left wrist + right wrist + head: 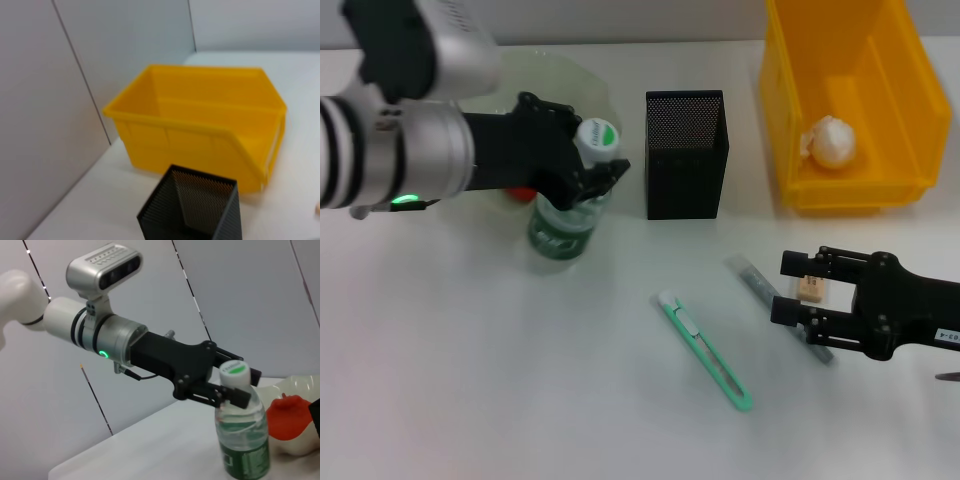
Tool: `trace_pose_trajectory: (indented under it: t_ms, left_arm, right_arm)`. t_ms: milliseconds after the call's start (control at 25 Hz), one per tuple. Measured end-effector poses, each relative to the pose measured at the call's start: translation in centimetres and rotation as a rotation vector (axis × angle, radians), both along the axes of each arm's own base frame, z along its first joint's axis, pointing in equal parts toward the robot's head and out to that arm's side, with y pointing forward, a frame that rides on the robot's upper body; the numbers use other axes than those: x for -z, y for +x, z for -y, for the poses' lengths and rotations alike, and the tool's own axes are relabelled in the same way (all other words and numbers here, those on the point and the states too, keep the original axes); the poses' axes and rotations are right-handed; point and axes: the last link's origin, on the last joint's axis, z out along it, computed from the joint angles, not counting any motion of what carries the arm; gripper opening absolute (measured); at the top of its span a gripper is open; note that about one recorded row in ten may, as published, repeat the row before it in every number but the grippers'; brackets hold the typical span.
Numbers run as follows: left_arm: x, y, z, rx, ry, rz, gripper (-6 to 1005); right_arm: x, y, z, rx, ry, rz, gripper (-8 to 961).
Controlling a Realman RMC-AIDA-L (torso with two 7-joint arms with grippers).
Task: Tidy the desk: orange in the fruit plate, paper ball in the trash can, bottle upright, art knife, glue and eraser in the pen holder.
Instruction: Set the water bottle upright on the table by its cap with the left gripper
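Note:
The green-labelled bottle (563, 220) is tilted in front of the pale green fruit plate (565, 75). My left gripper (592, 172) is shut on the bottle's neck, just below the white cap; this also shows in the right wrist view (235, 390). The orange (286, 415) lies in the plate behind the bottle. My right gripper (788, 287) is open, low over the table, its fingers on either side of the tan eraser (810, 290) and across the grey glue stick (752, 277). The green art knife (705, 350) lies flat on the table. The paper ball (832, 140) lies in the yellow bin (910, 80).
The black mesh pen holder (685, 155) stands between the bottle and the yellow bin, and shows in the left wrist view (195, 210) with the bin (200, 125) behind it. A wall runs along the table's far edge.

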Motion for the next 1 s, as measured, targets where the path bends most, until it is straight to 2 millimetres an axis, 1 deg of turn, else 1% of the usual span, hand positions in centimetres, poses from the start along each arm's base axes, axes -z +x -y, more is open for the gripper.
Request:
trace_pose_trajectory:
  t_ms: [40, 80, 200, 240, 480, 600, 720, 800, 1000]
  left_arm:
    - [-0.6, -0.4, 0.1, -0.007, 0.01, 0.047, 460]
    - [-0.6, -0.4, 0.1, -0.007, 0.01, 0.047, 460]
    - [-1.3, -1.4, 0.4, -0.021, 0.026, 0.103, 461]
    - [-1.5, -2.2, 0.6, -0.035, 0.033, 0.125, 461]
    - [-1.7, -3.2, 1.0, -0.06, 0.038, 0.14, 463]
    - [-2.3, -4.1, 1.3, -0.091, 0.053, 0.159, 464]
    - [-2.4, -4.2, 1.3, -0.095, 0.056, 0.163, 465]
    - [-3.0, -4.9, 1.4, -0.124, 0.077, 0.188, 466]
    - [-3.9, -6.0, 1.6, -0.159, 0.101, 0.218, 467]
  right_arm:
    - [0.0, -0.1, 0.0, -0.002, 0.0, 0.0, 676]
    - [0.0, -0.1, 0.0, -0.002, 0.0, 0.0, 677]
    - [0.0, -0.1, -0.1, -0.004, 0.0, 0.0, 677]
    - [0.0, -0.1, -0.2, -0.005, 0.0, 0.0, 677]
    - [0.1, -0.3, -0.4, -0.012, -0.001, 0.001, 677]
    - [0.2, -0.4, -0.4, -0.012, -0.007, -0.003, 677]
    - [0.4, -0.6, -0.5, -0.013, -0.014, -0.007, 678]
    - [0.5, -0.5, -0.5, -0.012, -0.012, -0.004, 678]
    - [0.7, -0.4, -0.4, -0.014, -0.006, -0.005, 678]
